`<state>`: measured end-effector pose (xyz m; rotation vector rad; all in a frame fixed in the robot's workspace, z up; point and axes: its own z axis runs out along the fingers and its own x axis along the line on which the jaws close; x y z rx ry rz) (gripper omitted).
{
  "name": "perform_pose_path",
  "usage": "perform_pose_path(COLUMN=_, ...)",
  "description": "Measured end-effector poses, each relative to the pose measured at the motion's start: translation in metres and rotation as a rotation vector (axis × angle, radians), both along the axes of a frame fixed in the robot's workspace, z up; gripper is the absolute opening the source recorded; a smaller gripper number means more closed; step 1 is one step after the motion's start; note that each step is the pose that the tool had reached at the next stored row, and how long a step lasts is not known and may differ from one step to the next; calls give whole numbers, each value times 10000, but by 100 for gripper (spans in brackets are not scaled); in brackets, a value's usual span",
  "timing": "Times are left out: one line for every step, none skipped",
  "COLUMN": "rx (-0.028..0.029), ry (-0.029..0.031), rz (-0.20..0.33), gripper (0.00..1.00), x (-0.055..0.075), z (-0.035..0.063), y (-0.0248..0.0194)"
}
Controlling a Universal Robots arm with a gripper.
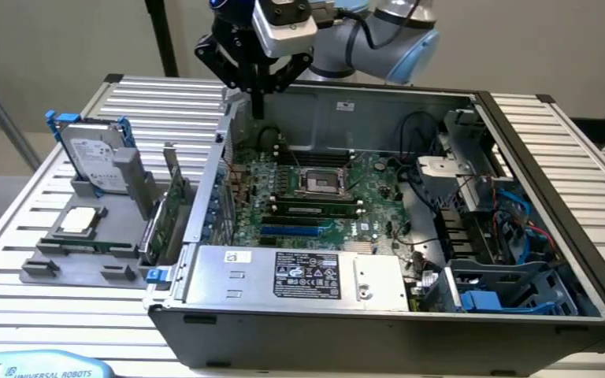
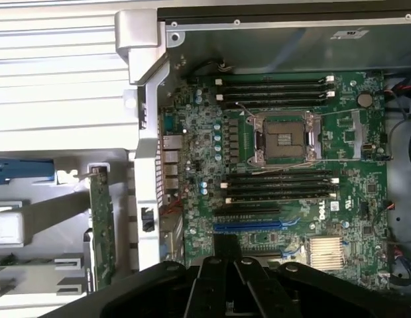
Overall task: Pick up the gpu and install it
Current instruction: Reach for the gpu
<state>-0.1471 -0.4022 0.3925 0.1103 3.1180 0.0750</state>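
Observation:
The gpu [image 1: 176, 211] stands on edge in a grey holder [image 1: 82, 260] on the slatted table, just outside the open computer case on the exterior view's left. It is a thin green card with a silver bracket at its upper end. In the wrist view the gpu [image 2: 101, 228] appears edge-on beside the case wall. My gripper [image 1: 257, 96] hangs above the case's back corner, well above and behind the card, shut with nothing in it. Its black fingers [image 2: 215, 288] meet over the motherboard [image 2: 292, 146].
A silver hard drive in a blue frame [image 1: 97, 161] and a processor chip [image 1: 79, 221] share the holder. Inside the case [image 1: 554, 181] lie the motherboard with a blue slot [image 2: 248, 225], a silver power supply [image 1: 302, 276], cables and blue drive bays [image 1: 491, 299].

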Motion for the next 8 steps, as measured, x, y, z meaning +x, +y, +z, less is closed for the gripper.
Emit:
perform_pose_path(rx=0, ry=0, rz=-1, gripper=11, x=-45, z=0, y=-7)
perform_pose_path(rx=-1, ry=1, rz=-1, gripper=11, x=-90, z=-1, y=-14)
perform_pose_path(rx=-1, ry=0, rz=-1, gripper=11, x=-136, z=-2, y=-22)
perform_pose_path(rx=0, ry=-2, rz=0, gripper=11, x=-181, z=-4, y=-29)
perform_pose_path(rx=0, ry=-2, rz=-1, gripper=11, x=-226, z=-6, y=-37)
perform_pose_path(rx=0, ry=-3, rz=-1, gripper=11, x=-271, z=-7, y=-45)
perform_pose_path(rx=0, ry=-3, rz=-2, gripper=11, x=-316, z=-9, y=-54)
perform_pose_path(rx=0, ry=-3, rz=0, gripper=11, x=-362, z=-11, y=-64)
